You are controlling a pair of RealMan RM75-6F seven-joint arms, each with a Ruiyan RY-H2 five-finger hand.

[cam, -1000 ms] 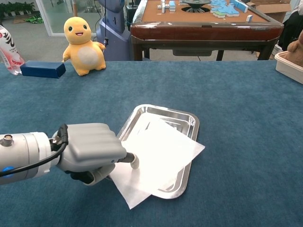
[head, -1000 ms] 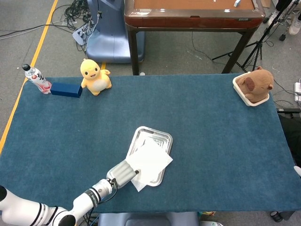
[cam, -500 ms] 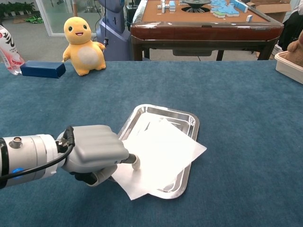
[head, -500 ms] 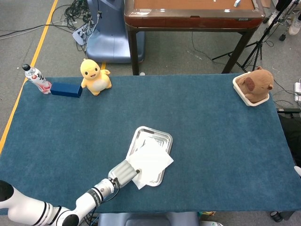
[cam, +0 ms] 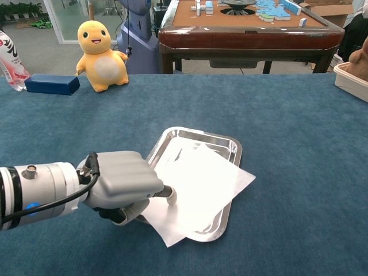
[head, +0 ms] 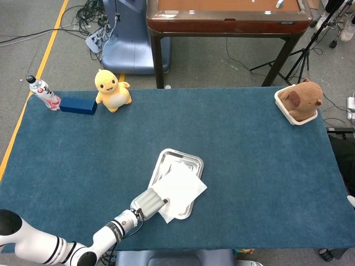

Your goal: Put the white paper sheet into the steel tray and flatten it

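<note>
The white paper sheet (head: 178,191) (cam: 198,188) lies skewed across the steel tray (head: 187,162) (cam: 202,137). Its right corner and near corner hang over the tray's rim. My left hand (head: 147,201) (cam: 125,185) sits at the tray's near left side and presses a fingertip on the sheet near its left edge. My right hand shows in neither view.
A yellow plush toy (head: 112,88) (cam: 100,55), a blue box (head: 78,105) (cam: 52,84) and a bottle (head: 43,92) (cam: 11,59) stand at the far left. A brown plush bear in a white tray (head: 299,101) sits far right. A wooden table (head: 227,16) stands beyond.
My left hand has slid to the right with the sheet's edge, carrying the paper further over the tray. The sheet's right corner now reaches further past the rim.
</note>
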